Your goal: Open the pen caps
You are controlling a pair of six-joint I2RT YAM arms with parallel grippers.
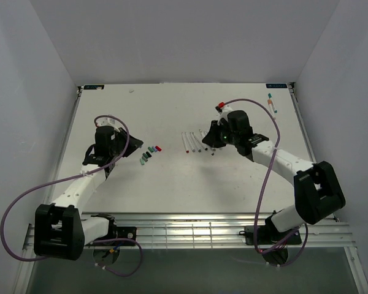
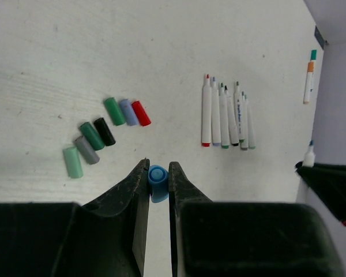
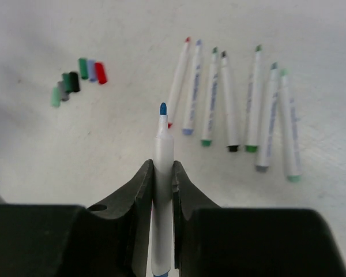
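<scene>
Left gripper [image 2: 158, 168] clenched on blue pen cap [image 2: 157, 183]; cap pinched between fingertips, open end facing camera, held over table [image 2: 161, 46]. Right gripper [image 3: 162, 168] clamped on white pen barrel [image 3: 162, 147]; bare blue tip points away from fingers. Seven loose pen caps [image 2: 104, 131] lie on table in curved row ahead-left of left gripper: pale green, grey, dark green, black, green, lavender, red, packed close. Seven uncapped pens [image 2: 225, 115] lie side by side right of caps, well apart from them. Two capped pens near far right table edge.
</scene>
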